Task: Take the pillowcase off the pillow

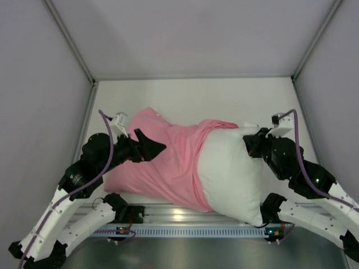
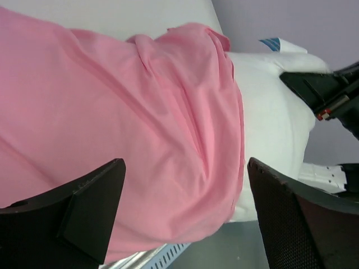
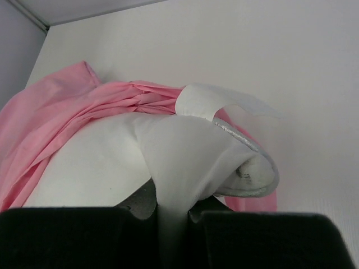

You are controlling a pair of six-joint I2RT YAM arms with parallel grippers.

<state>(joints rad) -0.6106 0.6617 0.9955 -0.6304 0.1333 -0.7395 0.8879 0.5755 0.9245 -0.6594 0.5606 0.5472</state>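
The white pillow [image 1: 230,174] lies on the table, its right half bare. The pink pillowcase [image 1: 162,159] covers its left half, bunched at the middle. My right gripper [image 1: 251,144] is shut on the pillow's far right corner; in the right wrist view the white fabric [image 3: 179,162] is pinched between the jaws, with a small tag [image 3: 224,103] above. My left gripper [image 1: 154,148] is open over the pillowcase; in the left wrist view [image 2: 185,185] the jaws stand wide apart with pink cloth [image 2: 140,112] below them, holding nothing.
Grey enclosure walls stand left, right and behind. The white table [image 1: 190,98] extends behind the pillow. A metal rail [image 1: 185,221] runs along the near edge between the arm bases.
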